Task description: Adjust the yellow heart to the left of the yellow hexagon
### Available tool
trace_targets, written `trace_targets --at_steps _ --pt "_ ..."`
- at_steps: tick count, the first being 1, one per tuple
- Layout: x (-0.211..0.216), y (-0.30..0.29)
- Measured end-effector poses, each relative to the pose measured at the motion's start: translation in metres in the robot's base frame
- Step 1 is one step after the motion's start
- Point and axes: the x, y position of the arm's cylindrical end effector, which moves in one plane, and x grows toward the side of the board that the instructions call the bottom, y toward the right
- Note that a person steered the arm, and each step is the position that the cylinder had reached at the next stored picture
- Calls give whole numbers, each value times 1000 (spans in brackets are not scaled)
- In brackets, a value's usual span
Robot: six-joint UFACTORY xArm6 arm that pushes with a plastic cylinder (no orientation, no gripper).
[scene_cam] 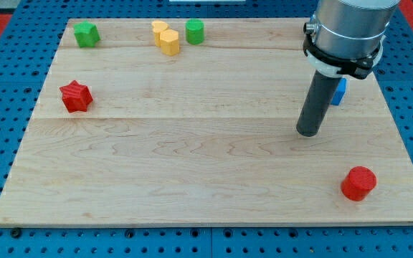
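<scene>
My tip grips nothing, far right of the touching yellow heart and hexagon; a careless push could drag both

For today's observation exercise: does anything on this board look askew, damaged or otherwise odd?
Nothing looks damaged or spilled. The yellow heart and yellow hexagon touch at the view's top, and a blue block is half hidden behind the rod; my tip touches no block.

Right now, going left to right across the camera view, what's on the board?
Red star → green star → yellow heart → yellow hexagon → green cylinder → my tip → blue block → red cylinder.
</scene>
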Motion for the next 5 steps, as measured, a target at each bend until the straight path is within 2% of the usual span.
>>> trace_targets --at_steps 1,5 --pt "-2 0" --pt "-101 -19"
